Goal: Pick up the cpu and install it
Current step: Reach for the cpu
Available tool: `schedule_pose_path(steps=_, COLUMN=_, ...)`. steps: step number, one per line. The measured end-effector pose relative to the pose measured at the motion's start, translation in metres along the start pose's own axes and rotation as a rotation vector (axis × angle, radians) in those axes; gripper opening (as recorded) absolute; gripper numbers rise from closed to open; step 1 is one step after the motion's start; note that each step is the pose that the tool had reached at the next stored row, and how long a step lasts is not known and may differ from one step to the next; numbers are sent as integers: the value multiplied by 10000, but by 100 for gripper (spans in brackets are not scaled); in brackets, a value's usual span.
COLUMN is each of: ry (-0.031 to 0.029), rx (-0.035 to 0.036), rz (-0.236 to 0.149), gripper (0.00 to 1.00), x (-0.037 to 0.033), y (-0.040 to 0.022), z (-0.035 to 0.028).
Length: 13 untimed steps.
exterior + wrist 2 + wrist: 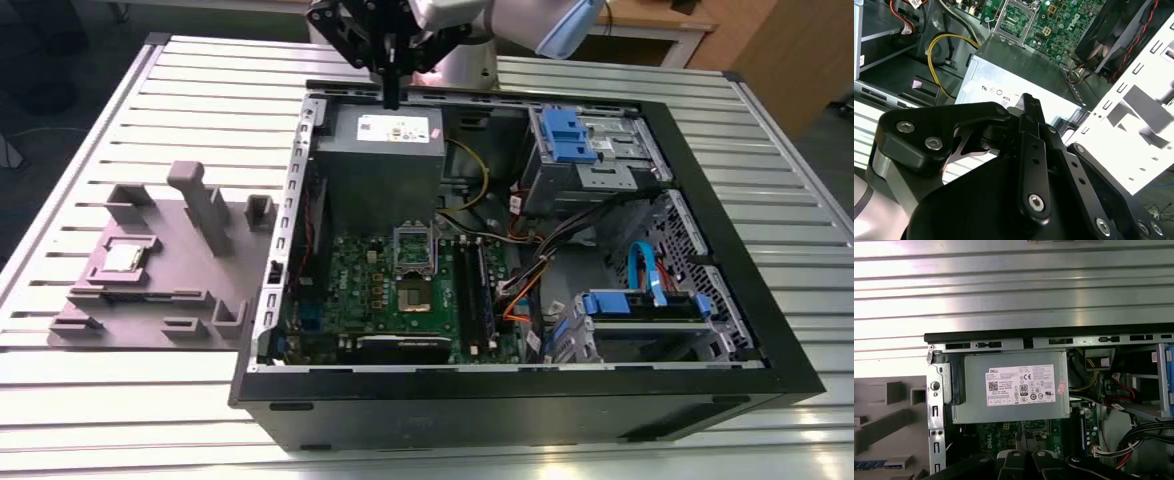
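Open case (534, 410) on a slatted table (200, 90). The gripper (391, 98) hangs at the case's far rim, above the power supply (380, 150) — fingers (1030, 107) pressed together, pinching nothing. A grey fixture (200, 290) sits just beside the case wall at the exterior view's left. The cpu (123, 258) — small flat square, silvery top, pale rim — lies in the fixture, well apart from the gripper.
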State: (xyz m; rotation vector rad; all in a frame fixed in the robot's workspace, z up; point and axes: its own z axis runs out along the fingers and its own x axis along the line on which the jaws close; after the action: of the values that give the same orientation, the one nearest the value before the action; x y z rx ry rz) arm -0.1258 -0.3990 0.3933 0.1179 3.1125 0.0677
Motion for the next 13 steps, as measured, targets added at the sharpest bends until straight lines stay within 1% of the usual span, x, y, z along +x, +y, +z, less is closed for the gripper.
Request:
schedule_pose_path(steps=3, ry=0, rx=0, rz=0, gripper=10, x=19, y=-1, z=0)
schedule_pose_path(steps=9, ry=0, rx=0, rz=0, gripper=10, x=24, y=-2, z=-1)
schedule_pose_path(steps=13, ry=0, rx=1, rz=0, gripper=10, x=40, y=-3, z=-1)
